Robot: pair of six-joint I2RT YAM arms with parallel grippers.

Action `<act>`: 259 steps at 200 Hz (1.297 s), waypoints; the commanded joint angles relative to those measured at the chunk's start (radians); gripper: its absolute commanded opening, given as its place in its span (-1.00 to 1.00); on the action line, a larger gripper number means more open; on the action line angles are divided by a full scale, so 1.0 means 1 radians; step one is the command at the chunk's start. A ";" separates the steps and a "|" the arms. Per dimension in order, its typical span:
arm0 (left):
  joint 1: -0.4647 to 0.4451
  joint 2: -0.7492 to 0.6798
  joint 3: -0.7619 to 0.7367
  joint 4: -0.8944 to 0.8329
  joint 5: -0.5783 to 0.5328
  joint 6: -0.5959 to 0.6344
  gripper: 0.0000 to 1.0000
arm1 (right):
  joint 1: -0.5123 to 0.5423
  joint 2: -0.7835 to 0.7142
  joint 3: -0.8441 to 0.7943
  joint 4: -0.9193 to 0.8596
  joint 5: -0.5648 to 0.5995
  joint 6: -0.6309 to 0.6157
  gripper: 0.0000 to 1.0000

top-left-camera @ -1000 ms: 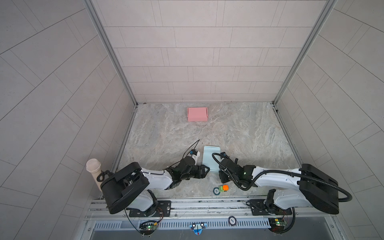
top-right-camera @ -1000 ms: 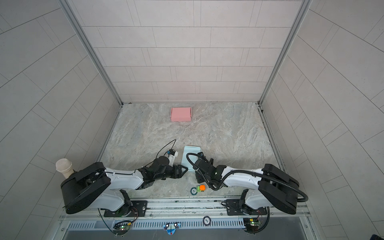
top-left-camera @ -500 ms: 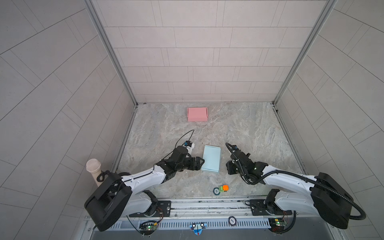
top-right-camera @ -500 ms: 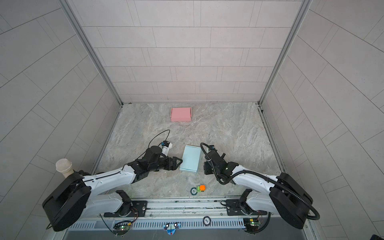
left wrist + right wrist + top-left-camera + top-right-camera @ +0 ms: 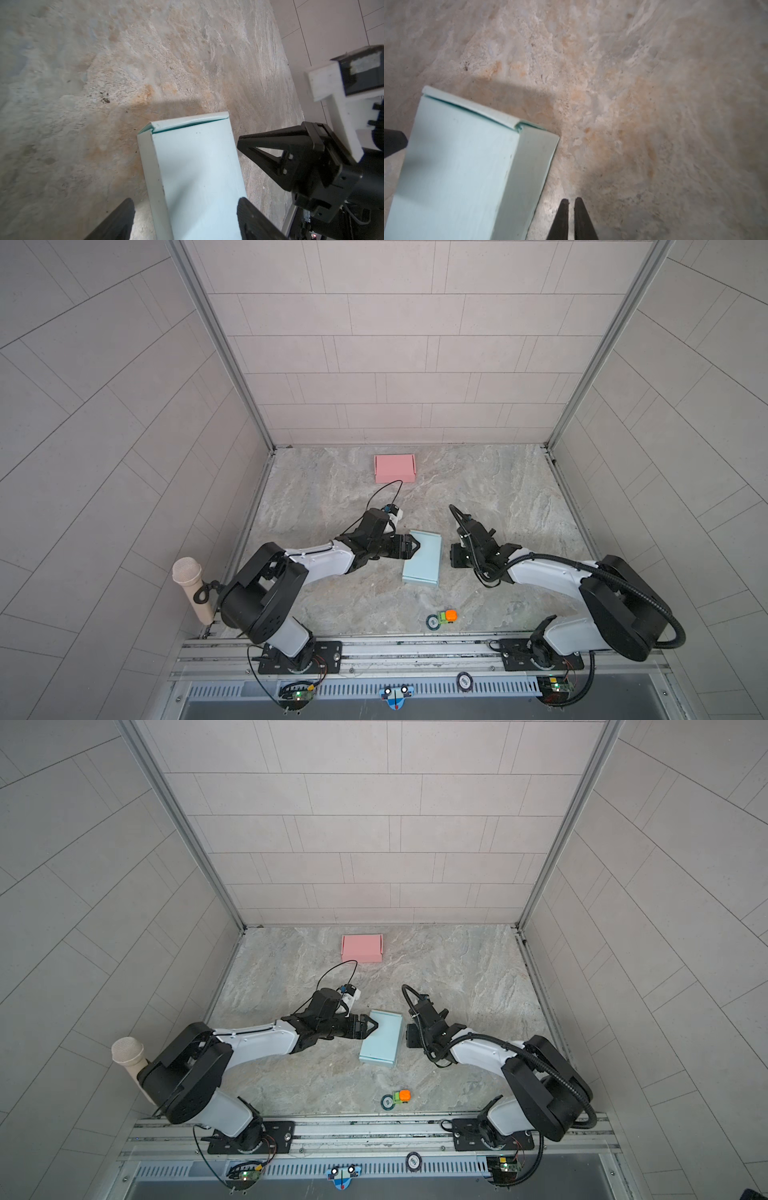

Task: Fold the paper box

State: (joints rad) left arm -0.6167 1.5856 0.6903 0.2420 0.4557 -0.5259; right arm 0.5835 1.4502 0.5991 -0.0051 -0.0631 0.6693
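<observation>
The paper box is light blue, closed and lying flat on the marble floor in both top views. My left gripper is at the box's left edge near the far corner. In the left wrist view it is open and straddles the box, with one finger standing off the side wall. My right gripper is shut and empty, just off the right side of the box, not touching it.
A folded pink box lies near the back wall. A small green and orange toy with a dark ring sits near the front edge. A beige microphone stands at the front left by the left arm's base.
Both grippers moved from the box's near end farther back along its sides. The left gripper's jaws opened wider. The blue box stayed in place.
</observation>
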 commanded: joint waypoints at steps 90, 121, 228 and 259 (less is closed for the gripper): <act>0.015 0.153 0.067 0.165 0.123 -0.061 0.45 | -0.028 0.205 0.136 0.074 -0.048 0.012 -0.77; 0.015 0.189 0.065 0.229 0.156 -0.098 0.36 | -0.013 0.212 0.141 0.100 -0.086 0.030 -0.78; 0.012 0.166 0.049 0.223 0.167 -0.100 0.35 | 0.027 0.163 0.107 0.122 -0.083 0.049 -0.79; 0.059 0.123 0.007 0.222 0.177 -0.094 0.65 | 0.015 0.110 0.045 0.096 -0.057 0.049 -0.77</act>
State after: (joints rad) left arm -0.5808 1.7603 0.7296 0.4252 0.5762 -0.6323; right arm 0.5850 1.6119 0.6857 0.1024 -0.0948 0.7116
